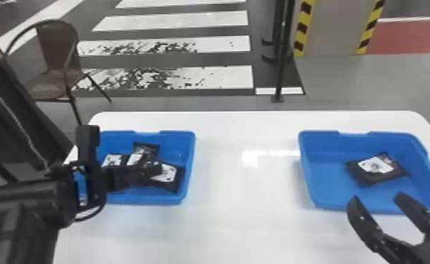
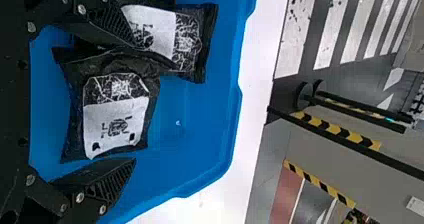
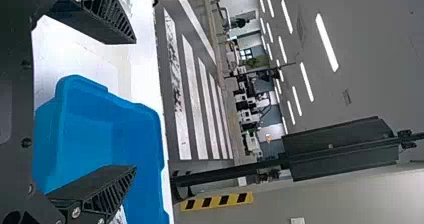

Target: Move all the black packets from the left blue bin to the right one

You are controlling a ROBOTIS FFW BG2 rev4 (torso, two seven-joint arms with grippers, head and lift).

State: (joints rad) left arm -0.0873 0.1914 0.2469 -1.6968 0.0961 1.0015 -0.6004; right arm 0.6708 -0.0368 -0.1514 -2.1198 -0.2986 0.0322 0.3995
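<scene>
On the white table [image 1: 245, 224], the left blue bin [image 1: 187, 175] is at nine o'clock and the right blue bin [image 1: 308, 182] is at three. The left bin has black packets in it: one at twelve o'clock [image 1: 145, 151], one at ten [image 1: 114, 160] and one at four [image 1: 170, 174]. The arm hides part of the pile, so there may be more.

The left gripper [image 1: 124, 154] is over this bin. Its jaws are wide apart, and the left wrist view shows a packet lying in the gap, with its white label up.

The right bin has one black packet [image 1: 377, 168] near its middle, label up too. The right gripper [image 1: 378, 198] is at that bin's six o'clock side, with its jaws wide apart and nothing in them. A brown chair [image 1: 58, 45] stands past the table at ten o'clock.
</scene>
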